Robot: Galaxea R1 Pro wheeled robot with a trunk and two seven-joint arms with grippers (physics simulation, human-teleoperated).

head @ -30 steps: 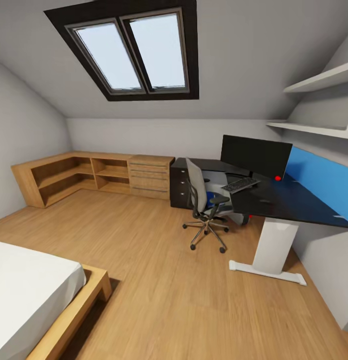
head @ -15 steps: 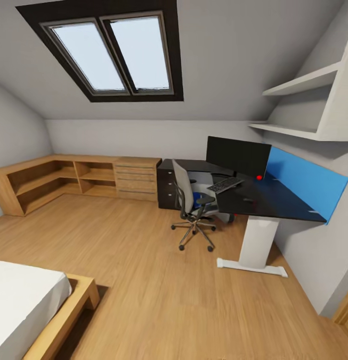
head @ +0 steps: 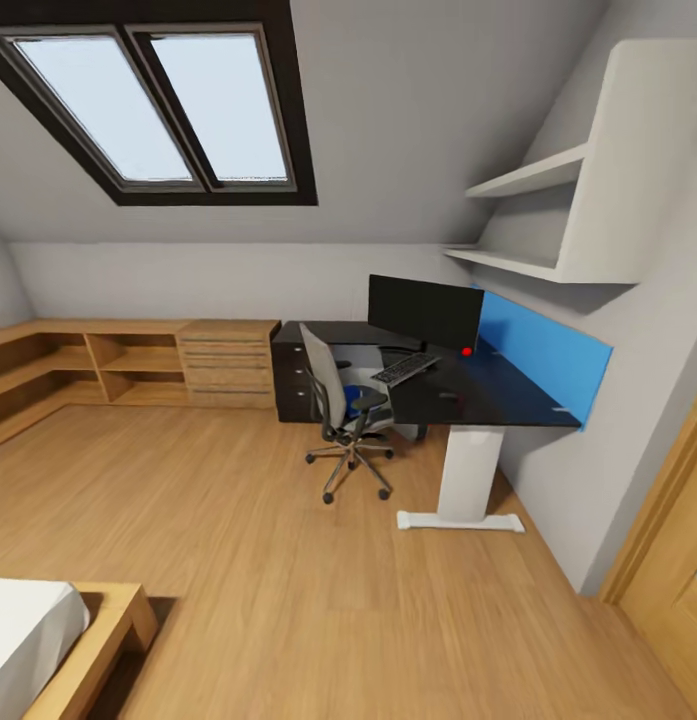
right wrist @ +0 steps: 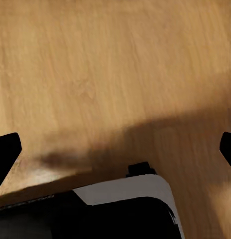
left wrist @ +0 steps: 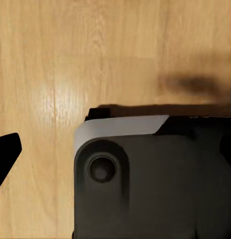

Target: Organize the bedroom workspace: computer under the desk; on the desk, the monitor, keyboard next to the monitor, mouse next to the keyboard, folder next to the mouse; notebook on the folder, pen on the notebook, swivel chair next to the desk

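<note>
Wood flooring (head: 238, 520) runs across the bedroom in the head view, under a sloped grey ceiling with a dark-framed skylight (head: 153, 110). At the far right wall stands the black-topped table (head: 488, 398) on its white pedestal leg (head: 468, 475), with black drawers (head: 293, 385) at its far end and a blue panel (head: 543, 350) along the wall behind it. The monitor (head: 425, 310) stands upright on the table, a red dot at its lower corner, and the keyboard (head: 405, 369) lies just in front of it. A small dark shape farther along the table top may be the mouse, too small to tell. The swivel chair (head: 343, 410) sits close against the table with its back toward the room, and the blue folder (head: 360, 393) shows on its seat. A low wooden shelf unit (head: 128, 365) lines the far wall, white shelves (head: 533, 215) hang above the table, and a corner of the bed (head: 48, 640) shows nearest the camera. In the left wrist view, one dark fingertip (left wrist: 6, 157) of the left pincer shows over the floor beside a dark grey part of the robot's body (left wrist: 155, 179); I cannot tell whether that pincer is spread or closed. In the right wrist view, the right pincer (right wrist: 115, 149) is released, its two dark fingertips far apart over bare floor, holding nothing.
</note>
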